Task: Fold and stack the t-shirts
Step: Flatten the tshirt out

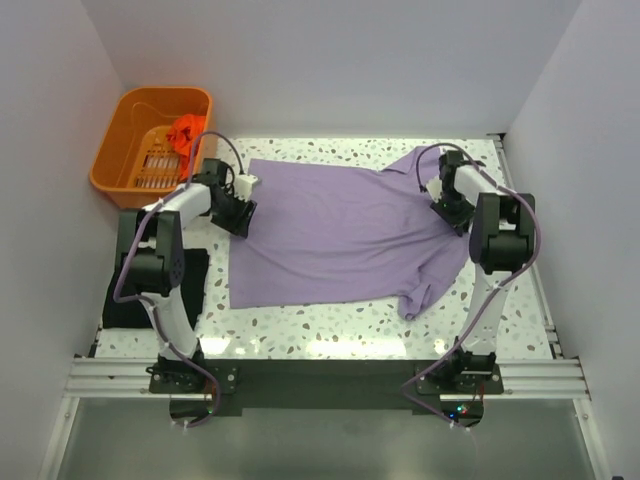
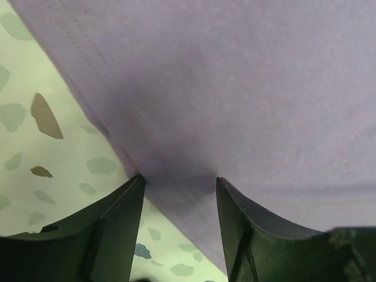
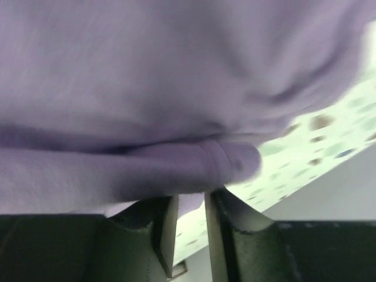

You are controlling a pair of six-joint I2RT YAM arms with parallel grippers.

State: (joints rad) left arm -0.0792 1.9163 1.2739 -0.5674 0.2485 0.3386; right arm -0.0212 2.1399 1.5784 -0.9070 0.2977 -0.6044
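A lilac t-shirt [image 1: 340, 235] lies spread flat across the table. My left gripper [image 1: 237, 214] is at the shirt's left edge. In the left wrist view it [image 2: 179, 188] is open, and the stitched hem [image 2: 170, 176] runs between its two fingers. My right gripper [image 1: 448, 208] is at the shirt's right side; in the right wrist view it [image 3: 191, 197] is slightly open at a rolled fold of the lilac cloth [image 3: 194, 164]. An orange-red t-shirt [image 1: 184, 133] lies crumpled in the basket. A black t-shirt [image 1: 125, 300] lies flat under my left arm.
The orange slotted basket [image 1: 120, 165] stands at the back left corner. White walls close in the left, back and right sides. The speckled tabletop [image 1: 330, 325] shows in front of the lilac shirt. A bunched sleeve [image 1: 420, 298] lies at the shirt's front right.
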